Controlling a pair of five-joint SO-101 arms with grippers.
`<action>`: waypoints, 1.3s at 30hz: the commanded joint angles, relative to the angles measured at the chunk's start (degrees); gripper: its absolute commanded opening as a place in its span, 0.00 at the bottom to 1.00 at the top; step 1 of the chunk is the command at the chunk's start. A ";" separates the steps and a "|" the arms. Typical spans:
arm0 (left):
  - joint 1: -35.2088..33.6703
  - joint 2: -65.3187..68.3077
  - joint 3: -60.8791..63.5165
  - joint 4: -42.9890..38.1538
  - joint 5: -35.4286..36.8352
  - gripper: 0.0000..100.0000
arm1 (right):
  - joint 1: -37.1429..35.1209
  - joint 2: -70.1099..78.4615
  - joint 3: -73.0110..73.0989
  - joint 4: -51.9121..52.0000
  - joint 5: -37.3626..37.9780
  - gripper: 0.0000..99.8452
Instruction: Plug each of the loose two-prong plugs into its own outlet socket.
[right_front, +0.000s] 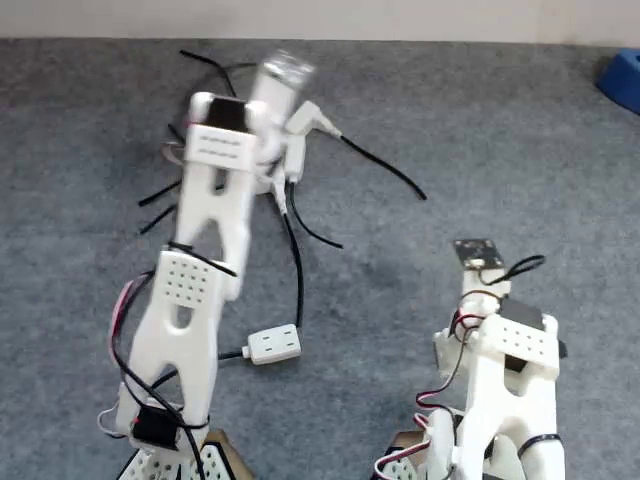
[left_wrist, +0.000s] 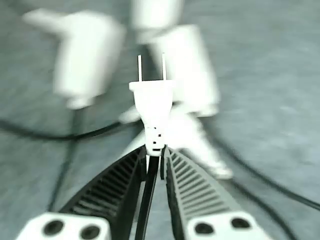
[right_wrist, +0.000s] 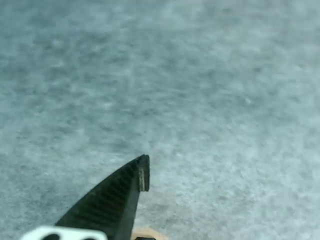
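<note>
White plug (left_wrist: 152, 100) clamped in left gripper (left_wrist: 156, 152); outlet strip (right_front: 273, 345), prob. 2-way, apart.

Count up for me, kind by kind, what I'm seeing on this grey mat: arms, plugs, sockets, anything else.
Robot arms: 2 (left arm, right arm)
Two-prong plug clamped in the left gripper: 1
White outlet block lying apart: 1
Other white corded pieces bunched near that gripper: at least 2, overlapping
Blue thing at a corner: 1
Total: at least 7

The worktop (right_front: 500, 140) is rough, matt grey felt. The plug (left_wrist: 152, 102) is smooth white plastic with metal prongs (left_wrist: 139, 68). The left end effector (left_wrist: 155, 155) has ribbed black plastic fingers (left_wrist: 120, 185).
</note>
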 joint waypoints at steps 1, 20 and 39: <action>7.52 -8.92 5.58 0.70 -1.93 0.00 | 2.77 -0.75 -3.12 -0.57 0.70 0.61; 35.74 -28.18 34.59 0.62 -0.35 0.00 | 7.43 -0.75 -4.26 -0.75 0.70 0.61; 43.03 -28.18 37.14 0.70 2.20 0.01 | 24.13 -0.66 -7.96 -2.77 2.99 0.61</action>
